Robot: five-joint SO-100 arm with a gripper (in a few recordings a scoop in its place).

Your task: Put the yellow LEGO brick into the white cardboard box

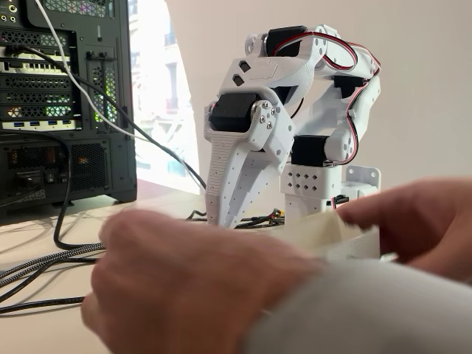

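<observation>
Two blurred person's hands (192, 287) foreground | white cardboard box (335, 234) partly hidden

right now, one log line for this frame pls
arm: folded, gripper pointing down at table | person: two hands in foreground on white cardboard box | jaws: shut | brick: not located

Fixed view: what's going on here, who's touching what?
A person's hands are in the foreground, blurred: one hand low at centre, another hand at the right pinching the edge of the white cardboard box. The white arm sits folded behind, its gripper pointing down at the table beside the box, handling nothing visible. The jaws are shut.
</observation>
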